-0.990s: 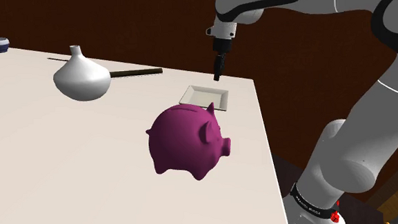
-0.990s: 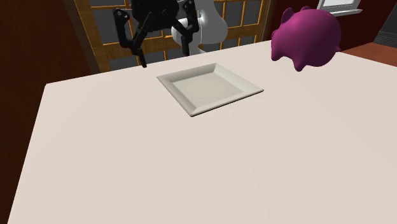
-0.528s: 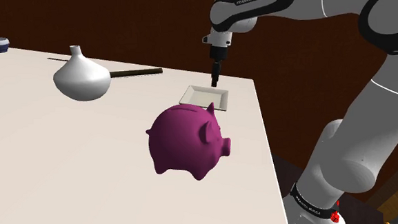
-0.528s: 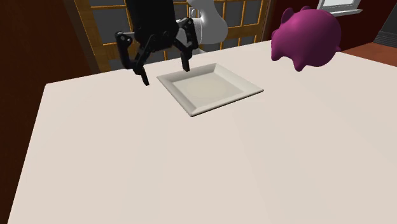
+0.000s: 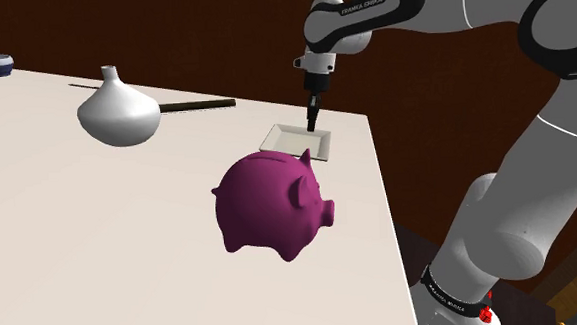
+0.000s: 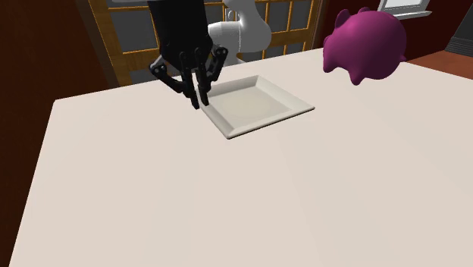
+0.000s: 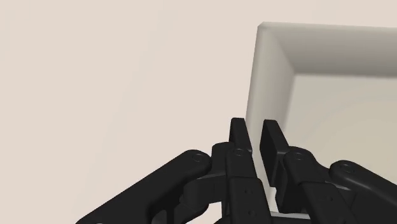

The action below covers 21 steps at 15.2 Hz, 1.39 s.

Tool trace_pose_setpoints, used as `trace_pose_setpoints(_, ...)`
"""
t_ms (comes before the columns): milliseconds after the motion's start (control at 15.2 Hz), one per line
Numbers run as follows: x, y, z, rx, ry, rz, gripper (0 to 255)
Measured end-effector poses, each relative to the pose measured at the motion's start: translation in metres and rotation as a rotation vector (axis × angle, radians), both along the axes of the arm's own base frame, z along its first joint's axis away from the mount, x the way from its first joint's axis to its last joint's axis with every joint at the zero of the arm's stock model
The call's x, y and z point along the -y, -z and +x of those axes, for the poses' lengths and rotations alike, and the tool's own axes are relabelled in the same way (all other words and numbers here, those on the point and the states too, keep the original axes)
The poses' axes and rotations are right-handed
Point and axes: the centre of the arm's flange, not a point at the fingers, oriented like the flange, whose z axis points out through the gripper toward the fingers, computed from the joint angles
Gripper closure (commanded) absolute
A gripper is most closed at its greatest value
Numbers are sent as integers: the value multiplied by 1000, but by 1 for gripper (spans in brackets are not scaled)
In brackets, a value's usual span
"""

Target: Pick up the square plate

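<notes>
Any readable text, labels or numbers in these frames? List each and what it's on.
"FRANKA EMIKA": white lettering on the dark joint band of the arm.
White lettering on the black collar at the arm's base: too small to read.
No text on the square plate, piggy bank or vase.

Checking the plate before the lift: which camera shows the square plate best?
Second exterior view: nearly the whole square plate shows, with the pincer at its rim. The shoulder view has it far off, partly behind the piggy bank; the wrist view catches one corner.
</notes>
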Motion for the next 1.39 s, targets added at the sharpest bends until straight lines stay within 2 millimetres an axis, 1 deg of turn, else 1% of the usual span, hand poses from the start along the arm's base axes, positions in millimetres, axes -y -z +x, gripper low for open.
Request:
trace_pose_setpoints(396,0,-3,0,0,0,0,255)
trace_pose_setpoints(1254,-1,-69,1,-1,0,0,255)
trace_pose_setpoints(1386,-1,-77,0,0,0,0,255)
